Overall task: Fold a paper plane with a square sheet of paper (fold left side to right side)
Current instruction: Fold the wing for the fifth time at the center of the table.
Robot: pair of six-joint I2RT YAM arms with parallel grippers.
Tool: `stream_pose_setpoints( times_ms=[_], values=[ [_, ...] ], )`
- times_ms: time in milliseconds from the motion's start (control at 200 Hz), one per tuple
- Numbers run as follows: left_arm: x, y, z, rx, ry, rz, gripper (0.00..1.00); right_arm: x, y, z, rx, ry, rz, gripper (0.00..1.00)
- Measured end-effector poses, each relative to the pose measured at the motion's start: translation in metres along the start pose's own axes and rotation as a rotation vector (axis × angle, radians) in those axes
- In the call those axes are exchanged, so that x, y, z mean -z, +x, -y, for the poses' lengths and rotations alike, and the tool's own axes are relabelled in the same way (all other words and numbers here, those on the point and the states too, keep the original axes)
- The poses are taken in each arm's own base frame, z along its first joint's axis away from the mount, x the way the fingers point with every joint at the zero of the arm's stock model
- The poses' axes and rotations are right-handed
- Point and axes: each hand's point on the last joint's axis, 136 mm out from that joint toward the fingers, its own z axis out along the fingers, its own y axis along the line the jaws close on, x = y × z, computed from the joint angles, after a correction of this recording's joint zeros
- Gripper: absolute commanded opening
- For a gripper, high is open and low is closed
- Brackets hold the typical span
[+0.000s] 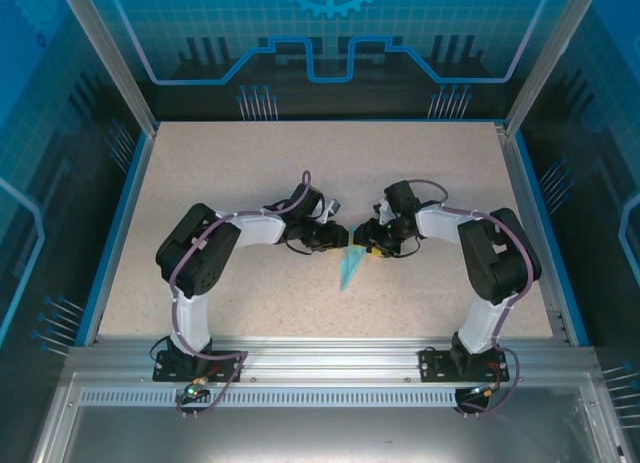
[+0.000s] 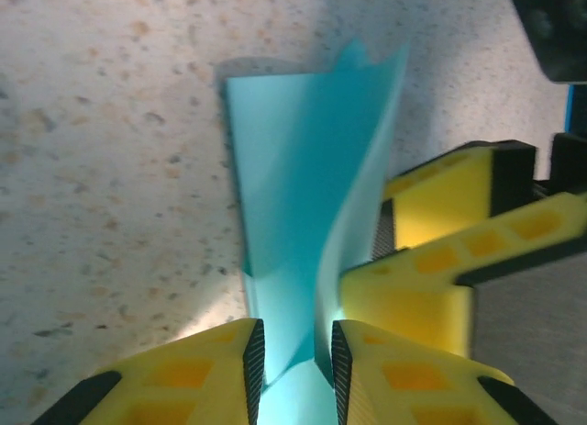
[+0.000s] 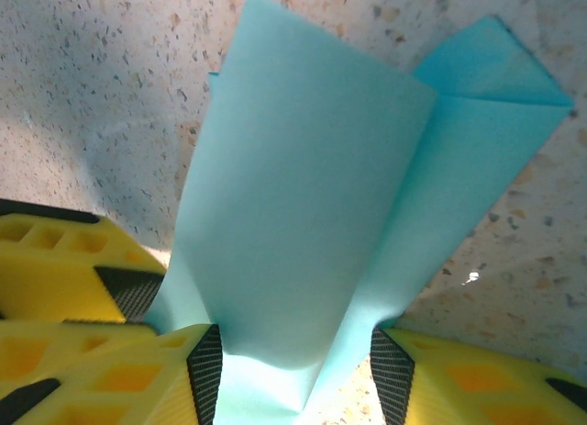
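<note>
Paper plane [image 1: 351, 268] sits mid-tabletop [image 1: 250, 173], a narrow creased dart with flaps unflattened (final form unconfirmed). Left hand [image 2: 292, 347] is part open around its ridge; right hand [image 3: 293, 352] is half open over a flap. Judged late-stage: wing creases remain.

From above, the paper [image 1: 350, 268] is showing as a small blue sliver, too small for its folds to be read, and its far end is disappearing under the left gripper [image 1: 343, 239] and right gripper [image 1: 363, 239] meeting over it. In the left wrist view its near end is running off the bottom edge between the fingers [image 2: 252, 361], and its far edges are blurring. In the right wrist view it is covering much of the table [image 3: 92, 95], and the pads [image 3: 206, 370] are not pinching it.
</note>
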Motion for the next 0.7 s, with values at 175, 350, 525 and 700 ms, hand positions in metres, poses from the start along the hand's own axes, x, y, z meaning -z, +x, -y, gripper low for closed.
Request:
stream_pose_setpoints(
  times_ms=[175,350,525,700],
  values=[
    [0.002,-0.005,-0.005,0.018,0.011,0.027,0.36,0.0,0.0,0.0,-0.002,-0.003,-0.001,0.51],
    [0.002,-0.01,0.0,0.004,0.04,0.046,0.33,0.0,0.0,0.0,-0.002,-0.005,-0.002,0.51],
    [0.002,-0.011,0.006,0.008,0.073,0.043,0.22,0.0,0.0,0.0,-0.004,-0.005,-0.004,0.51],
    [-0.004,-0.008,0.002,0.017,0.081,0.026,0.11,0.0,0.0,0.0,-0.004,-0.005,-0.004,0.51]
  ],
)
